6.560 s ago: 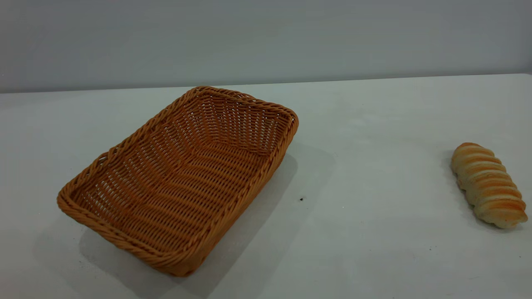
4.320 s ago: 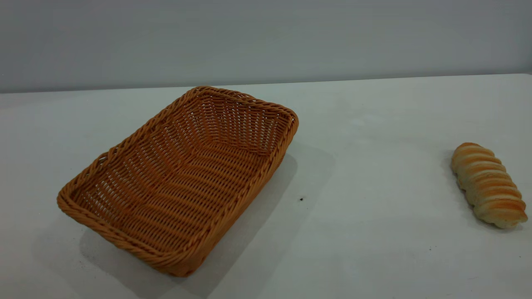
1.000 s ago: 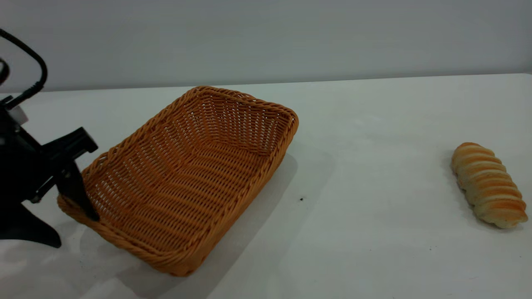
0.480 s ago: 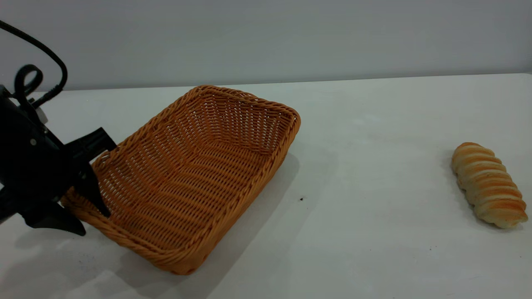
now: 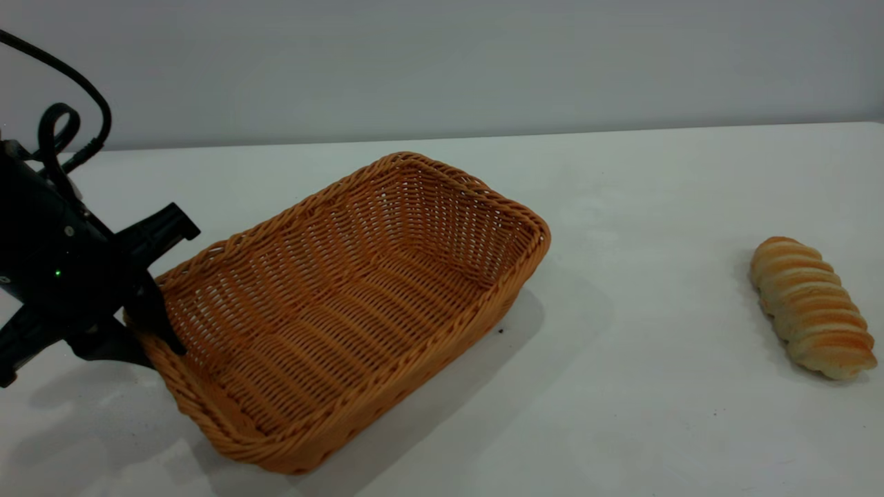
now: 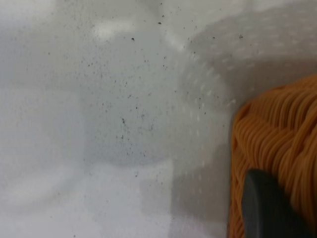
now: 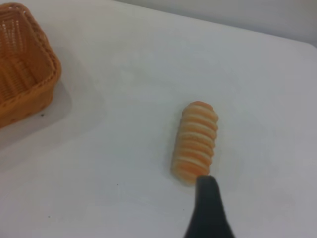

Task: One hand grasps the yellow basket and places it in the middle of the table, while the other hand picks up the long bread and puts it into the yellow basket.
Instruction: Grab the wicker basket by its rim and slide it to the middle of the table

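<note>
Underneath, plain white table (image 5: 656, 414) against grey wall (image 5: 442, 62), left gripper (image 5: 148, 328) fingers clamped on yellow basket (image 5: 345, 310) rim.

The left pincer (image 5: 148, 324) clamps the yellow basket (image 5: 345, 310) at its near-end rim; the long bread (image 5: 809, 307) lies well apart on the worktop (image 5: 656, 386).

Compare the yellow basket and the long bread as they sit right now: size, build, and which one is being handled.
The yellow basket is far bigger than the long bread. The basket is an open woven tray with sloping sides; the bread is a solid ridged loaf. The left gripper is shut on the basket's rim at its left end, while the bread lies untouched, with one finger of the right gripper showing near it in the wrist view. Both rest on the table and share orange-tan tones.
</note>
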### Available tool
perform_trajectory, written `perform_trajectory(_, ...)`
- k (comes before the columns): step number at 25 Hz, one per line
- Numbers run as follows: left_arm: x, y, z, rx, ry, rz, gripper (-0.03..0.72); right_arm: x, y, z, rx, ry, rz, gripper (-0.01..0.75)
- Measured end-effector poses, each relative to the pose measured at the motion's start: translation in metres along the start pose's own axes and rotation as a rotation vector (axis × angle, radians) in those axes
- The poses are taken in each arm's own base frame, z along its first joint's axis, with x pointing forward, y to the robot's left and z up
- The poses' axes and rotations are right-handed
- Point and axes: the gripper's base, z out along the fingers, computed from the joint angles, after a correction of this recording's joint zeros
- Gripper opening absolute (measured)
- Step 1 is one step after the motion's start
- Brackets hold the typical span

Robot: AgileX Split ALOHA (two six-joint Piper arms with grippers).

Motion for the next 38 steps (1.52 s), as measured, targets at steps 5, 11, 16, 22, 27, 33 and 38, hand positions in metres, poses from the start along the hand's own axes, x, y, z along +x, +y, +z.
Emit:
perform_trajectory(5,-0.006,-0.014,-0.004,0.023,0.021,0.08,0.136,0.0,0.0,0.0,0.0,0.0,0.0,0.591)
perform_trajectory(11,-0.02,-0.051,-0.022,0.081,0.104,0.301,0.136,0.0,0.0,0.0,0.0,0.0,0.0,0.591)
perform_trajectory(16,-0.026,-0.073,-0.037,0.123,0.155,0.45,0.136,0.0,0.0,0.0,0.0,0.0,0.0,0.591)
perform_trajectory(22,-0.023,-0.079,-0.031,0.119,0.197,0.553,0.136,0.0,0.0,0.0,0.0,0.0,0.0,0.591)
perform_trajectory(27,-0.02,-0.076,-0.012,0.101,0.221,0.648,0.136,0.0,0.0,0.0,0.0,0.0,0.0,0.591)
perform_trajectory(33,-0.024,-0.072,0.01,0.086,0.203,0.689,0.136,0.0,0.0,0.0,0.001,-0.001,-0.001,0.591)
perform_trajectory(38,-0.026,-0.072,0.014,0.088,0.185,0.701,0.136,-0.002,0.001,0.004,-0.001,0.009,0.004,0.591)
